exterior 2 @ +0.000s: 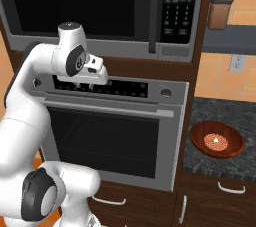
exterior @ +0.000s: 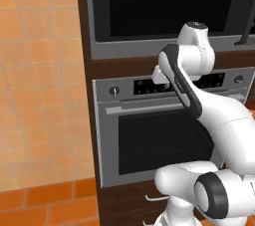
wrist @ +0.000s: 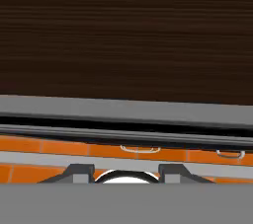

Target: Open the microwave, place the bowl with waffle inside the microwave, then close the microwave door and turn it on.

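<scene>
Looking at the two base views, you can see that the microwave door [exterior 2: 80, 6] is shut, its dark vertical handle [exterior 2: 153, 13] standing just left of the keypad panel [exterior 2: 178, 3]. So the first step of the task is not done yet, in my judgement.

The gripper [exterior 2: 95, 71] is raised in front of the cabinet, at the wooden strip between the microwave [exterior: 164, 11] and the oven [exterior 2: 110, 126] below it, well to the left of the handle. In the hand view its finger tips [wrist: 79, 171] stand apart with a gap between them and nothing held — whether you call it wide or half open I cannot tell exactly. This view looks at brown wood grain and the oven's grey top edge, so the hand points at the cabinet, not at the door.

The bowl [exterior 2: 217, 141] sits on the dark stone counter [exterior 2: 220, 113] to the right of the oven, and the waffle [exterior 2: 216, 142] lies in its middle. It waits there, probably because the door must swing open first.

For the next move you would bring the hand up and to the right, toward the handle — take care not to brush the oven knobs [exterior 2: 166, 92].
</scene>
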